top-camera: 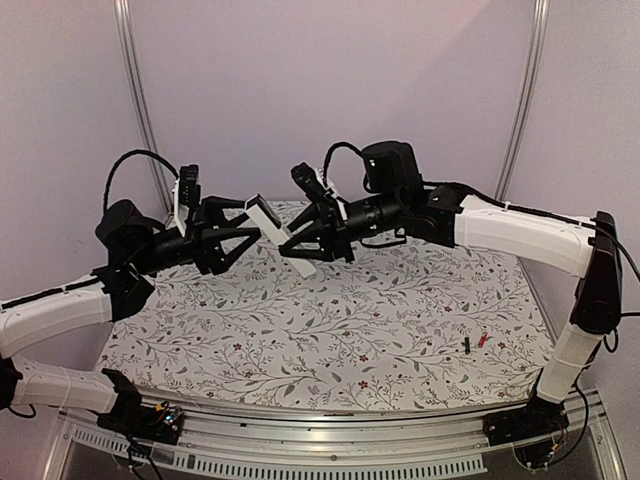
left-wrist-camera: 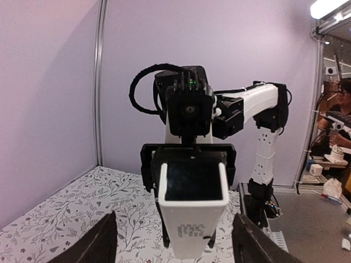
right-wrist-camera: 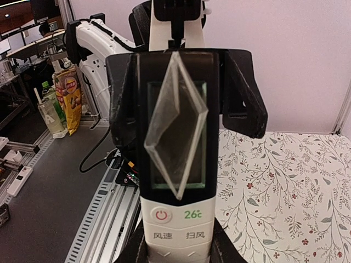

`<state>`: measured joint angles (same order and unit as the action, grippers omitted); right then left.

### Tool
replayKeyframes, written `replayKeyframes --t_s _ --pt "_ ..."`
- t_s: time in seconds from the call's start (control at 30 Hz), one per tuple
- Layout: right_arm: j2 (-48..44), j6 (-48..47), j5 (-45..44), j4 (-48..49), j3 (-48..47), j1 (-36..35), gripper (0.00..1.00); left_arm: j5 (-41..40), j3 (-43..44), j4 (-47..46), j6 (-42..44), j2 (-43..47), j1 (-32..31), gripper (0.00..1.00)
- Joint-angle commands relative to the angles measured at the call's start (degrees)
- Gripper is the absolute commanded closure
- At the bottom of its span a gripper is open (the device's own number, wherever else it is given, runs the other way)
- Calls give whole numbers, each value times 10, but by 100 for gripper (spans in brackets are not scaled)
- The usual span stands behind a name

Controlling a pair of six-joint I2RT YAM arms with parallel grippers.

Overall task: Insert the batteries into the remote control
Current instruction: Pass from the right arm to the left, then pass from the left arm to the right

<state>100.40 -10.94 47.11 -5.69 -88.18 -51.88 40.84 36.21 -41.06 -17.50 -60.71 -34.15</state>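
The white remote control [top-camera: 268, 218] is held in the air above the table's middle, between the two arms. My right gripper [top-camera: 305, 240] is shut on its lower part [right-wrist-camera: 176, 230], display side facing the wrist camera, with a clear film [right-wrist-camera: 175, 120] lifted off the display. My left gripper [top-camera: 245, 228] is open, and its fingers [left-wrist-camera: 104, 241] stand wide on either side of the remote's far end [left-wrist-camera: 192, 219] with gaps. The black battery [top-camera: 467, 345] and the red battery [top-camera: 482, 340] lie on the table at the front right.
The floral tablecloth [top-camera: 330, 320] covers the table. A metal rail [top-camera: 330, 450] runs along the near edge by the arm bases. Pale walls with two upright poles [top-camera: 135, 90] stand behind. A clear cover strip shows.
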Motion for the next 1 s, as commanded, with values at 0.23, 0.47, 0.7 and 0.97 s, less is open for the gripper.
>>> replayKeyframes --t_s 0.23,0.47,0.7,0.97 --pt "25 -33 -6 -40 -38 -15 100 -3 26 0 -30 -40 -23 73" --pt "8 -15 -108 -23 -29 -15 46 -77 24 -3 -100 -29 -31 100" --pt "-71 -44 -389 128 107 -77 28 -382 29 73 -172 18 -102 100" --pt "-69 -40 -506 138 113 -98 50 -401 40 92 -214 4 -120 100"
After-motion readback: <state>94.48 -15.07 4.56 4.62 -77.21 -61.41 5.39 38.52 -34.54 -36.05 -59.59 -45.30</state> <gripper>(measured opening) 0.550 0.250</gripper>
